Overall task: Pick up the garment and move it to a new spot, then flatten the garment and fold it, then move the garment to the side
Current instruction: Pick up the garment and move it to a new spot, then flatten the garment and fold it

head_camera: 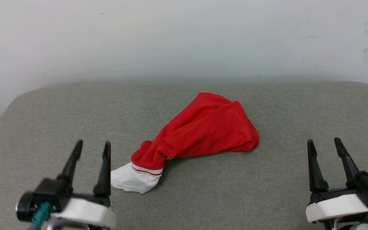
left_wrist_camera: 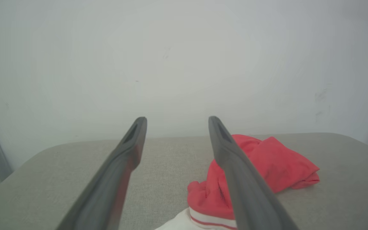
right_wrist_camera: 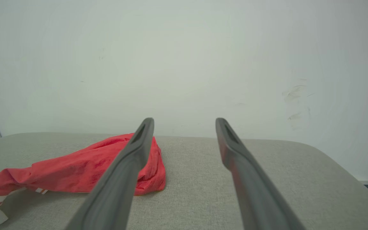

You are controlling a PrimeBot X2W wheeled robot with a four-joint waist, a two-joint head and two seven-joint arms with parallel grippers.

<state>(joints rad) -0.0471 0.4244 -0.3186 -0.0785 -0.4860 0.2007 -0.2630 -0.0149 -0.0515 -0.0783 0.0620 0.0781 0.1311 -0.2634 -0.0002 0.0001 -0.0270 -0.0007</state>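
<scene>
The red garment (head_camera: pixel 203 127) lies bunched on the grey surface, white striped-trimmed sleeve nearest.

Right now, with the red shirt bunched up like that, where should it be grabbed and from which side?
Probably the white sleeve, from the robot's left and above: it sticks out of the bunched garment, lies free on the grey fabric surface, and sits beside the open left gripper.
</scene>
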